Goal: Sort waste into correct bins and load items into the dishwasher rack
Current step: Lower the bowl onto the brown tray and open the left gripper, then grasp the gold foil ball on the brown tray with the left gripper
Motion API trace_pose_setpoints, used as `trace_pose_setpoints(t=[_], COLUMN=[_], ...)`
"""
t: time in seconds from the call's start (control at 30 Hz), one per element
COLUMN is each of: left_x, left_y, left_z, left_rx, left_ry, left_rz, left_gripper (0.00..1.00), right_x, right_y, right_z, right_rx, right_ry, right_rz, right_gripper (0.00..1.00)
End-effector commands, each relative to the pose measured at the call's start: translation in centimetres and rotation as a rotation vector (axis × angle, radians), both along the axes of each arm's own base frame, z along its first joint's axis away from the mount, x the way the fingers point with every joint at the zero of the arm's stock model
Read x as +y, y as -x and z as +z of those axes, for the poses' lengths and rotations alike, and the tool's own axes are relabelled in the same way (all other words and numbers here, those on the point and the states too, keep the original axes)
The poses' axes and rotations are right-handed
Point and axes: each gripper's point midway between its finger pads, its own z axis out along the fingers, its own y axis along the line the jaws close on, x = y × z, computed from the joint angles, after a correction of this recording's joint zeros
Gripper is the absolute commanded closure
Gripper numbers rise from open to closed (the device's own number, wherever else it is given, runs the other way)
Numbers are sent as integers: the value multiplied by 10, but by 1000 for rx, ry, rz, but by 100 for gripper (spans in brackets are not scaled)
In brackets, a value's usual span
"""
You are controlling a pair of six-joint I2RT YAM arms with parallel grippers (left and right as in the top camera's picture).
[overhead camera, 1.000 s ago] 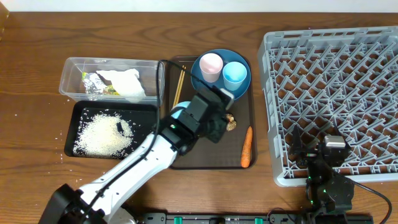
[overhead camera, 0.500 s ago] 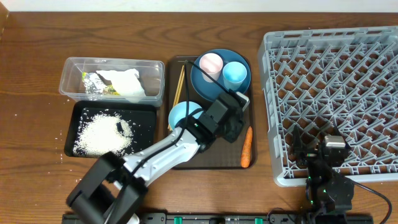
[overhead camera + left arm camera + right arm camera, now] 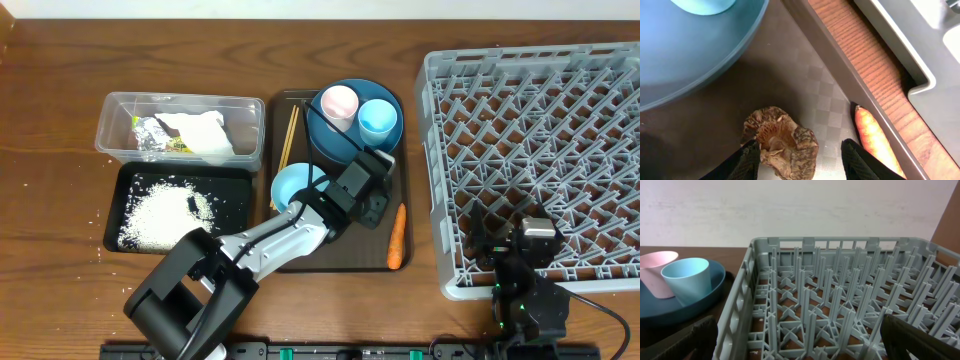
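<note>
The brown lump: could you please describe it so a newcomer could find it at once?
On the brown tray, look just off the blue plate's rim. The lump lies there between the open fingers of the left gripper: wrinkled, brown and knobbly, unlike the smooth orange carrot beside it.

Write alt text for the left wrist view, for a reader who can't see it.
The left gripper hangs open astride a small wrinkled brown lump on the dark brown serving tray. An orange carrot lies at lower right by the tray's rim; a big round dark-blue plate fills the upper left.
</note>
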Motion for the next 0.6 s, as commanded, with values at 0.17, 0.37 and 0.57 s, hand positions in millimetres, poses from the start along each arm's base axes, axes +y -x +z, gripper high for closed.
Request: trace_pose_setpoints(t=[0.17,0.37,0.57], left_x=[1,-2,-3], left_y=[-5,-10,-10], left_z=[-17,-25,-24], left_rx=[-16,-31,-34], left_ry=[-63,-67,-63], left_rz=[-34,-41,-41], left_gripper=[41,32,43], right_x=[-3,-3,-3], right_y=[0,0,0], right_z=[-1,-1,-1], right_rx=[4,3,4], right_ry=[-3,-3,-3], right_rz=[-17,-17,-17], right_gripper=[1,1,1])
